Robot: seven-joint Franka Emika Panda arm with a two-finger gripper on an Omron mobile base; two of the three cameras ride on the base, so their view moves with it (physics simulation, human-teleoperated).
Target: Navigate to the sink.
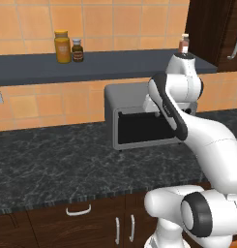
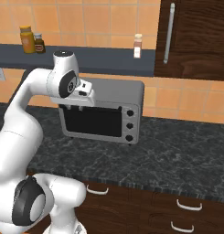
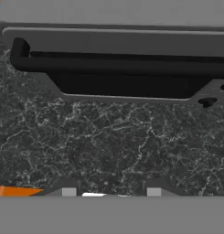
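Observation:
The sink is out of view. My gripper (image 3: 111, 190) hangs open and holds nothing; its two fingertips (image 3: 70, 189) stand well apart over dark marbled counter (image 3: 109, 146). It is just in front of a grey toaster oven (image 2: 104, 116) with a dark window, seen from above in the hand view as the oven door and handle (image 3: 118, 64). In the right base view the hand (image 2: 82, 95) points down in front of the oven's upper left. The arm's wrist and forearm cover part of the oven (image 1: 132, 128) in the left base view.
A dark shelf (image 1: 33, 68) on the orange tile wall carries a yellow jar (image 1: 62, 47), a small brown jar (image 1: 78, 50) and a spice bottle (image 2: 138, 46). A tall dark cabinet (image 2: 195, 36) stands at the right. Drawers with silver handles (image 2: 189, 204) sit below the counter.

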